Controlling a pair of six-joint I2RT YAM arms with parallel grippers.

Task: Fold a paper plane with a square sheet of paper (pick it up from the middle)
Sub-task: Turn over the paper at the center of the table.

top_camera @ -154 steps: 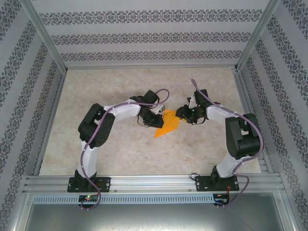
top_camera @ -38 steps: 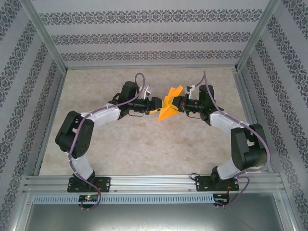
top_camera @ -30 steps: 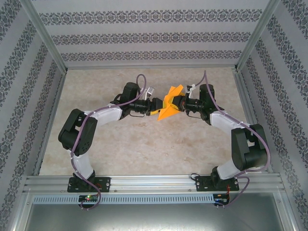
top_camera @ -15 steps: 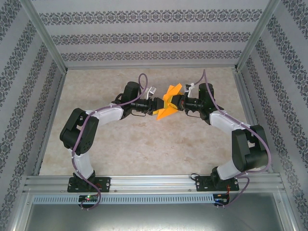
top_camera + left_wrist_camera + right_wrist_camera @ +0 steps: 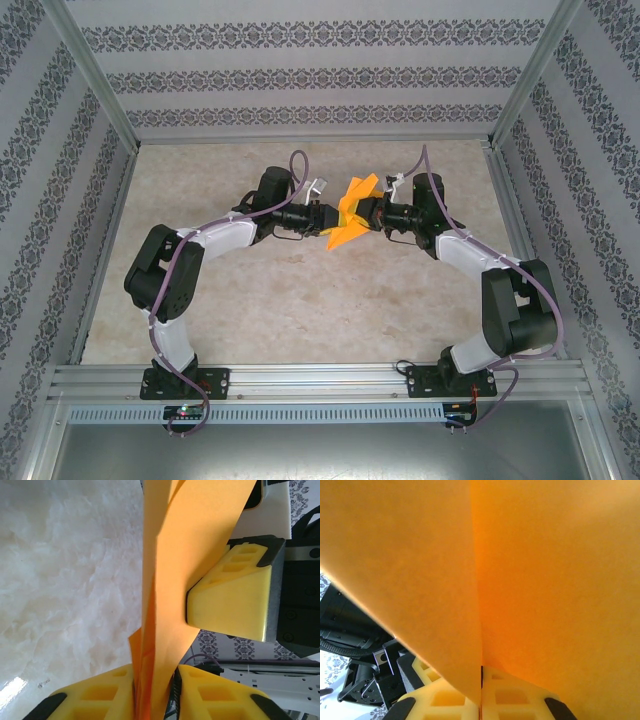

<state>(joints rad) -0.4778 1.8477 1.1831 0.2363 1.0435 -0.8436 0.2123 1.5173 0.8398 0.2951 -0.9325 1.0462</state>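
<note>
Since both arms meet above the middle of the table (image 5: 300, 300), notes run from the left side across.

The left gripper (image 5: 154, 682): pads drawn in close, one on either side of the lower edge of the paper (image 5: 347, 216), not yet closed on the layers between them. I take it as a pinch still to close; how firm it will be, I cannot tell.

The paper: orange-yellow, already creased into several layers, held in the air between the two grippers, clear of the table. It stands on edge, a point toward the near side and a flap splayed toward the far side.

The right gripper (image 5: 481, 680): closed right down, the paper's crease caught between its pads. From the left wrist, one of its yellow fingers (image 5: 230, 597) lies flat against the paper's face.

Step in hand, as I judge it: midway through the folding, a re-grip or handover in mid-air, with both grippers at the one piece. Not yet a slim dart.

Next move likely calls for one side to hold fast while the other lets go and takes a fresh hold or presses a crease. Thin paper tears if pulled apart, so any motion should be matched.

Writing: none legible. Paper plain. Walls (image 5: 320, 75) carry a repeating ornament, no letters. No brand mark readable on arms or grippers.
</note>
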